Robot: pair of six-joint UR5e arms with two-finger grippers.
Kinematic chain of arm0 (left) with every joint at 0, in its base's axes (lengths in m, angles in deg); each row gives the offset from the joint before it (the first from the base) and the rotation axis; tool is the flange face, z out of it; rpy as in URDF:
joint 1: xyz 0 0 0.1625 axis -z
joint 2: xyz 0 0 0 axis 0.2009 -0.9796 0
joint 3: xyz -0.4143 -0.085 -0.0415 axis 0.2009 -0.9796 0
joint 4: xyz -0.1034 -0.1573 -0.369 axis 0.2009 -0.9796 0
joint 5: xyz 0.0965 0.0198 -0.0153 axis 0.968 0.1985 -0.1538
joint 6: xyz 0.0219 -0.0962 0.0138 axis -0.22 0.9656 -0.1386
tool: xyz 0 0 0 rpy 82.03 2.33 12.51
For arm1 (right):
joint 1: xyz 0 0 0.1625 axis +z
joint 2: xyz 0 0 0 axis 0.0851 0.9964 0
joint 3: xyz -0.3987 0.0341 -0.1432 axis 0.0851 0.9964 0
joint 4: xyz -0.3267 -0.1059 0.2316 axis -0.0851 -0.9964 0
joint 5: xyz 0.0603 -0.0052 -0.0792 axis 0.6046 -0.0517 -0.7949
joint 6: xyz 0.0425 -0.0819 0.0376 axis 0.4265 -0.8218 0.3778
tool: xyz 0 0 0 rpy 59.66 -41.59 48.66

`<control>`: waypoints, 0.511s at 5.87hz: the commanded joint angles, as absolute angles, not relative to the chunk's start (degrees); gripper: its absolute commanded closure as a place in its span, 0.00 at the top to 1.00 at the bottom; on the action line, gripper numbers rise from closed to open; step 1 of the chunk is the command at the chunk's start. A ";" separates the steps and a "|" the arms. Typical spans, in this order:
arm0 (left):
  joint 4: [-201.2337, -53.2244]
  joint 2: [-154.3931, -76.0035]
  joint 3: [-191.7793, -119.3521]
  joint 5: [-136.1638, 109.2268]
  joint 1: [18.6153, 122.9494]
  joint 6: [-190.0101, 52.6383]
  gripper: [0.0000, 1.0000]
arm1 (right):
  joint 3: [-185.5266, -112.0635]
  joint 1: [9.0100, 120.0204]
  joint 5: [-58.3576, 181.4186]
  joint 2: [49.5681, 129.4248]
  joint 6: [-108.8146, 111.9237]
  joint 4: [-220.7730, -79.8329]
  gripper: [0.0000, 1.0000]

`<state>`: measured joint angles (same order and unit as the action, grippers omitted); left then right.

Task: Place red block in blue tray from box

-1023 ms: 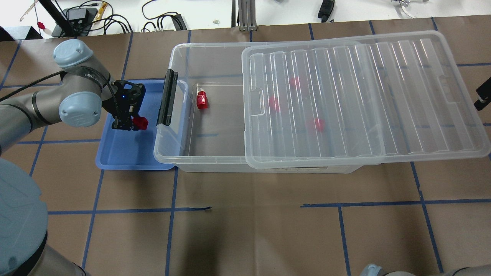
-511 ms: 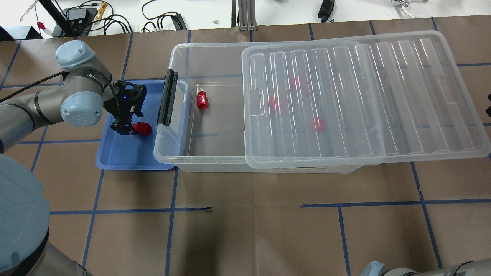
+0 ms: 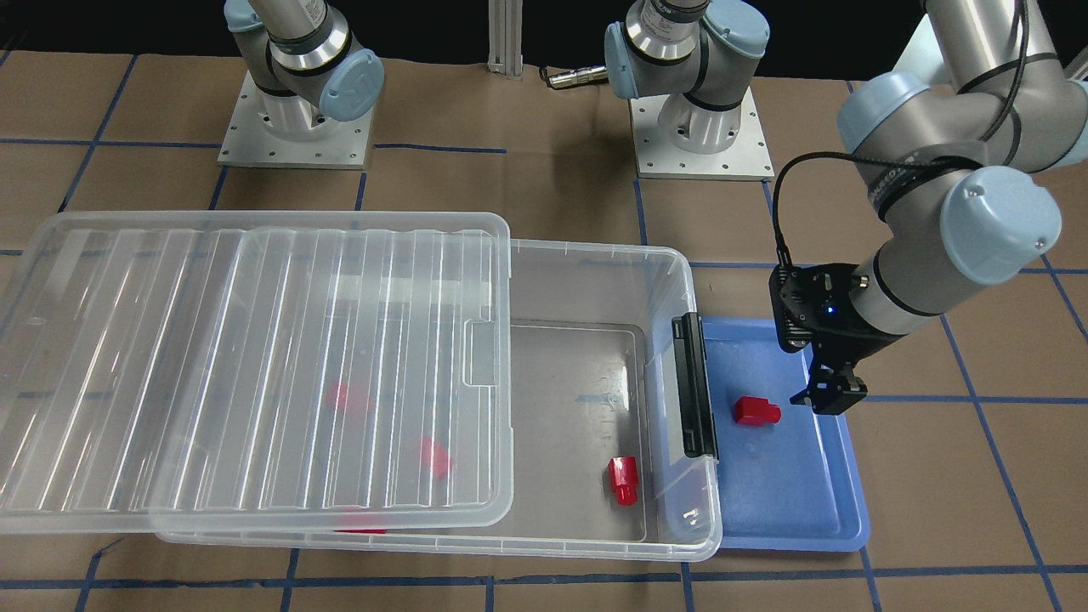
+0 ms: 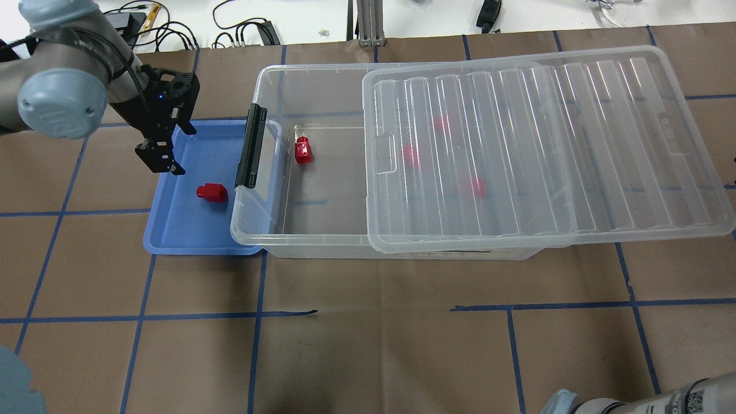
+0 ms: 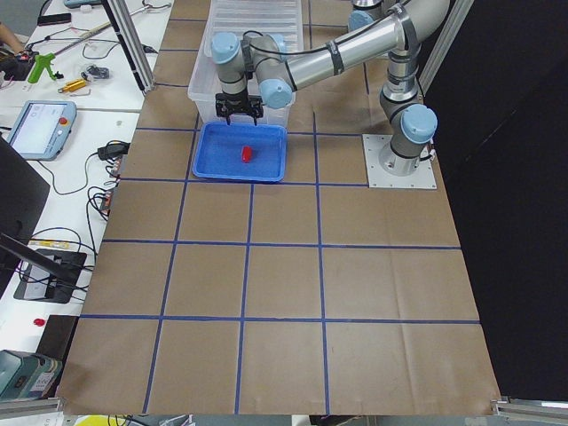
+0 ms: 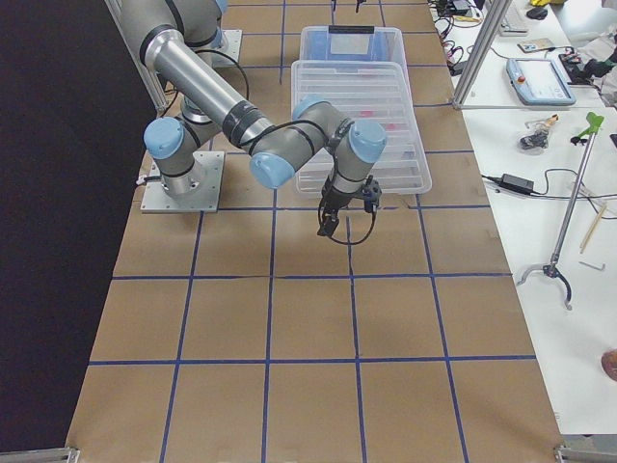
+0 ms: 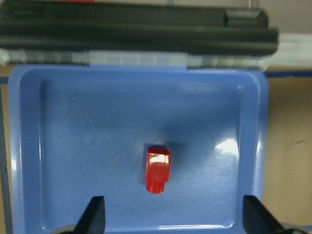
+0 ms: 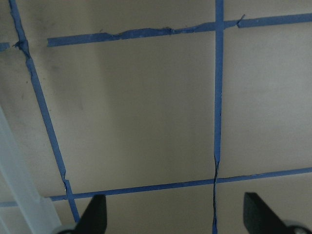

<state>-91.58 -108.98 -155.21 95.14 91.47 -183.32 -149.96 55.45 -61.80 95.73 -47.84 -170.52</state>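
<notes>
Down in the shallow blue plastic tray point(image 4: 172, 233), the small red plastic block point(image 4: 211, 192) lies flat and ungripped, long axis pointing at the clear plastic box point(image 4: 322, 244) alongside, stub away from it. Left gripper point(image 4: 163, 164) hangs wide and empty over the tray's edge, block offset toward the box; right gripper point(image 8: 175, 219), also wide, sits well apart over brown paper point(image 8: 141, 112).

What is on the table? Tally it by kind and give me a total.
Red blocks: 5 (one in the tray, one in the box's open end, three blurred under the lid)
Blue tray: 1
Clear box: 1
Ribbed lid: 1
Total: 8
</notes>
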 commanded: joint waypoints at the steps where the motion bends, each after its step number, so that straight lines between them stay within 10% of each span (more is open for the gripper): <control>1: -101.01 -103.02 -149.34 95.69 99.43 -166.40 0.98 | -153.08 55.94 -59.94 96.93 -47.55 -170.41 1.00; 3: -104.20 -100.26 -150.82 95.69 102.38 -157.13 0.98 | -153.53 55.95 -57.20 97.56 -47.47 -169.54 1.00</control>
